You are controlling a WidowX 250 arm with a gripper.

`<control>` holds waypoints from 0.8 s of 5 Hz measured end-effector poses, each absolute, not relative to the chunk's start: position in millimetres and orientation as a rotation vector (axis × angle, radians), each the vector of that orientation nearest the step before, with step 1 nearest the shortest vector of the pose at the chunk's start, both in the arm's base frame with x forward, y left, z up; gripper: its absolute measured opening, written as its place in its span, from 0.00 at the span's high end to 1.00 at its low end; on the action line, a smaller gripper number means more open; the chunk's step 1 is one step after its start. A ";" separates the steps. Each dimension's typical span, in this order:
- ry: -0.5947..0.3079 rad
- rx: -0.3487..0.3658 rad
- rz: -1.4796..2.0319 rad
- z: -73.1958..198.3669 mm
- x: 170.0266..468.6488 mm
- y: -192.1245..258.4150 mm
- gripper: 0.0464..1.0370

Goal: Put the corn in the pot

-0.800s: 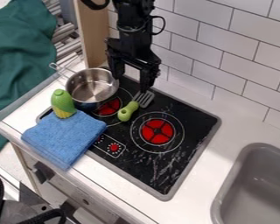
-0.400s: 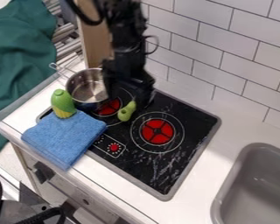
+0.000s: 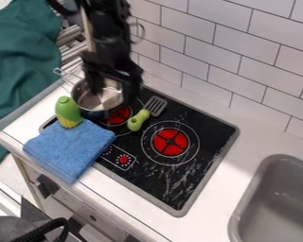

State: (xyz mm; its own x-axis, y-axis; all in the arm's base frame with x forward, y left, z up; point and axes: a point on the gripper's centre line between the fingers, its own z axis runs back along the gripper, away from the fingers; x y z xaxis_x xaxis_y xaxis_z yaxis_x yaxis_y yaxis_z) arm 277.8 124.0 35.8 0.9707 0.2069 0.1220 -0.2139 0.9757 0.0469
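The green and yellow toy corn (image 3: 68, 112) stands upright against or on the upper edge of the folded blue cloth (image 3: 70, 149), just beside the round silver metal pot (image 3: 83, 100); which of the two it is, I cannot tell. The black two-finger gripper (image 3: 113, 88) hangs across the view of the pot, its fingers spread wide with nothing between them. The corn has yet to be grasped, so the next move should be sideways to it, and there the trouble lies: coming across too low, a finger could catch the pot's rim and push it into the corn. A corn standing on end would likely topple if one finger met it before the other, and it might roll off the cloth onto the white desk (image 3: 252, 125). Closing too deep could pinch cloth along with corn; gripping too near the rounded green top could let it slip out on the lift.
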 end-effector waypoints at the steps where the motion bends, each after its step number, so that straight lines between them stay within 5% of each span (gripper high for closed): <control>1: -0.115 0.105 0.328 48.2 259.9 152.0 0.03; 4: -0.017 0.077 0.395 17.9 235.2 183.8 0.03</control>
State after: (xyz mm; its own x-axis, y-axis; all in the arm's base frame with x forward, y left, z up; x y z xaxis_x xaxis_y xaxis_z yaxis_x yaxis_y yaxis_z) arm 235.2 183.8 17.9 0.9227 0.3842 0.0320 -0.3855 0.9199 0.0716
